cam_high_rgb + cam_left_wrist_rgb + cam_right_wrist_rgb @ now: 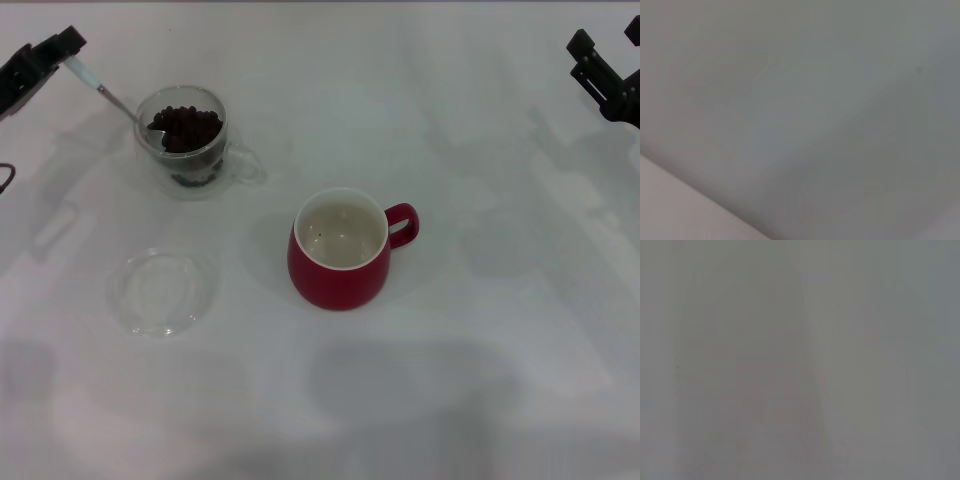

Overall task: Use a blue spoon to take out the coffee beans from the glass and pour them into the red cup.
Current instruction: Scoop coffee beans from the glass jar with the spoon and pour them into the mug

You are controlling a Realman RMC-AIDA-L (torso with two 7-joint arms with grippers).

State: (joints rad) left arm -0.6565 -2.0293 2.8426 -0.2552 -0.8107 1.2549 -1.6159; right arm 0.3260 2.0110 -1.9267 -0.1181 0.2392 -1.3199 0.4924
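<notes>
While the left gripper (62, 52) at the far left edge has its jaws clamped on the pale handle of the blue spoon (112, 98), the spoon slants down to the right so that its metal bowl dips just inside the rim of the glass (190, 140), at the left side of the heap of coffee beans (185, 128). The glass stands on the white counter (480, 330) toward the far left, its side handle pointing right, and it looks well filled with beans. The red cup (340, 255) sits near the middle of the counter, well apart from the glass, handle to the right; its cream inside is nearly bare, with only a dark speck or two that I cannot identify. A flat clear saucer (162, 291) lies nearer, below the glass, with nothing in it. The right gripper (605, 70) is parked at the far right edge, and its jaws are apart. As a judgement, the task is at its start: the spoon is in hand and entering the beans, but scooping, carrying across to the cup and pouring all remain to be done.
</notes>
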